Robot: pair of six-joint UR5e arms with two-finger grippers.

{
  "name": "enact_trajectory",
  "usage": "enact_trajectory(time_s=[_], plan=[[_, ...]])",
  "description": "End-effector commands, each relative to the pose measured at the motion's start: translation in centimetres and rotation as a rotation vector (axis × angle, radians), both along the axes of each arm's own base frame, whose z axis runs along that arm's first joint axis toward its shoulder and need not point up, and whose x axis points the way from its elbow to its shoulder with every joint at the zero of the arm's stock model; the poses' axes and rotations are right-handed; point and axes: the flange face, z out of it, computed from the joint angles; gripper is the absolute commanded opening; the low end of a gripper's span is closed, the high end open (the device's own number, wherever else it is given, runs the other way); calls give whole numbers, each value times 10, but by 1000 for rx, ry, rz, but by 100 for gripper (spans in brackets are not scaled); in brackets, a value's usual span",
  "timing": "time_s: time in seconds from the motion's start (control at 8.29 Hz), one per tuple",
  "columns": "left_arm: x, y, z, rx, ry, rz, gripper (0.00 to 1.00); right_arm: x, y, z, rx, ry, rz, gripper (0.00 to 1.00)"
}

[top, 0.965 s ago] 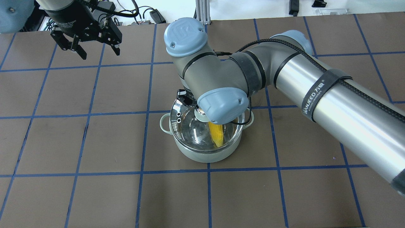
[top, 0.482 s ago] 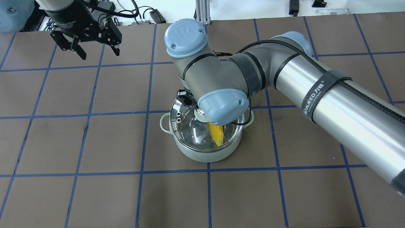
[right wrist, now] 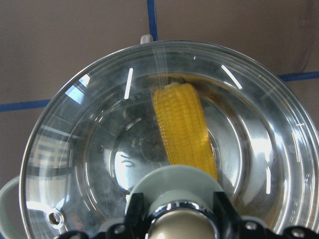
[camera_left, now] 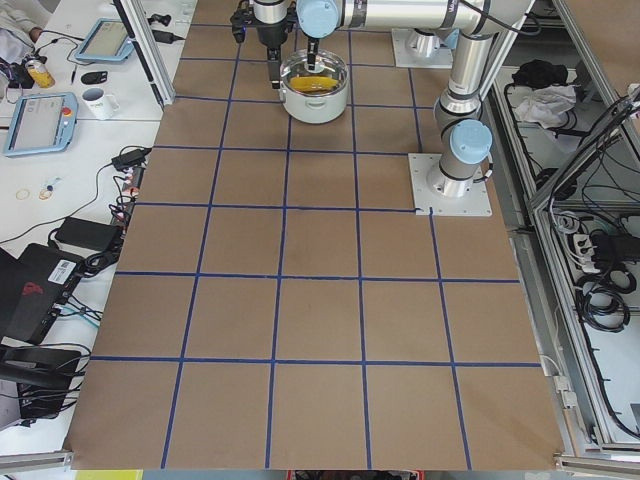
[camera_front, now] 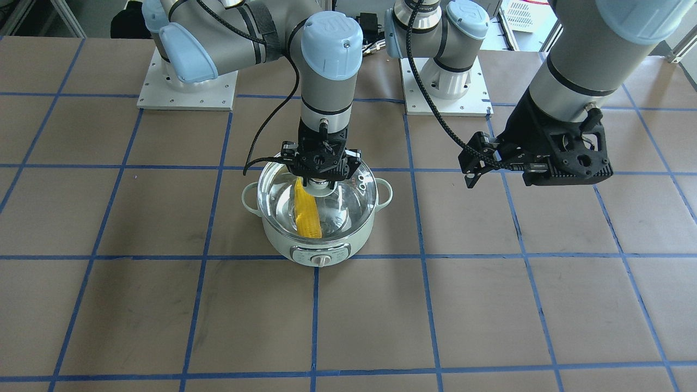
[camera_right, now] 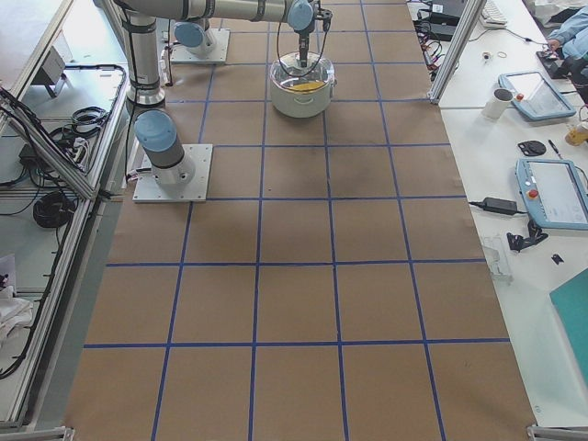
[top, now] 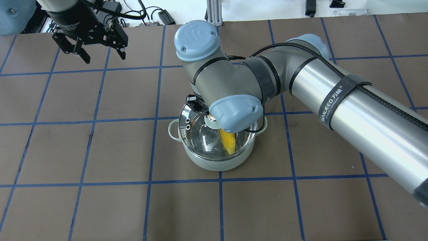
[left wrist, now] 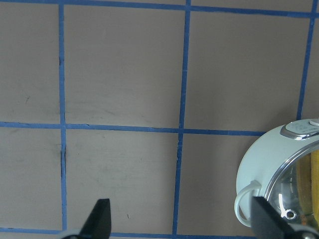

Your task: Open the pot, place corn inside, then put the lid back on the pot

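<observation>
The mint-green pot (camera_front: 318, 245) stands mid-table, also in the overhead view (top: 214, 164). The yellow corn (camera_front: 306, 215) lies inside it, seen through the glass in the overhead view (top: 228, 142) and the right wrist view (right wrist: 184, 129). The clear glass lid (camera_front: 351, 198) sits over the pot's mouth (top: 197, 140). My right gripper (camera_front: 321, 184) is shut on the lid's knob, its fingers on both sides of the knob (right wrist: 182, 224). My left gripper (top: 103, 55) is open and empty, hovering far to the left of the pot (left wrist: 259, 164).
The brown table (top: 100, 150) carries a blue tape grid. The right arm's elbow and forearm (top: 351, 107) span the space above the pot's right side. The two arm bases (camera_front: 188, 87) sit at the robot's edge. Cables and tablets (camera_right: 551, 193) lie off the table.
Almost nothing: the right gripper still holds the lid's knob over the pot, and the left gripper has stayed where it was.
</observation>
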Motion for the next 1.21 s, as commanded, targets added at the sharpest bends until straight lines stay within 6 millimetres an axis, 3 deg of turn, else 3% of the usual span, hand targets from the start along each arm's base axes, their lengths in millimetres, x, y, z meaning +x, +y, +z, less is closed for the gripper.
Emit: enact_trajectory(time_s=[0.0,0.12,0.24,0.36,0.48,0.6,1.09], plan=[[0,0,0,1,1,-2,100,0,0,-1,3,-3,0,0],[0,0,0,1,1,-2,100,1,0,-2,6,-2,2,0],[0,1,1,1,1,-2,100,0,0,-2,4,-1,5,18],[0,1,1,1,-1,-2,100,0,0,-1,-1,5,8,42],[0,1,1,0,-1,-2,100,0,0,-1,2,6,9,91],[0,1,1,-1,-1,-3,100,0,0,-1,5,2,11,100],[0,1,1,-1,-1,-3,100,0,0,0,2,4,14,100]])
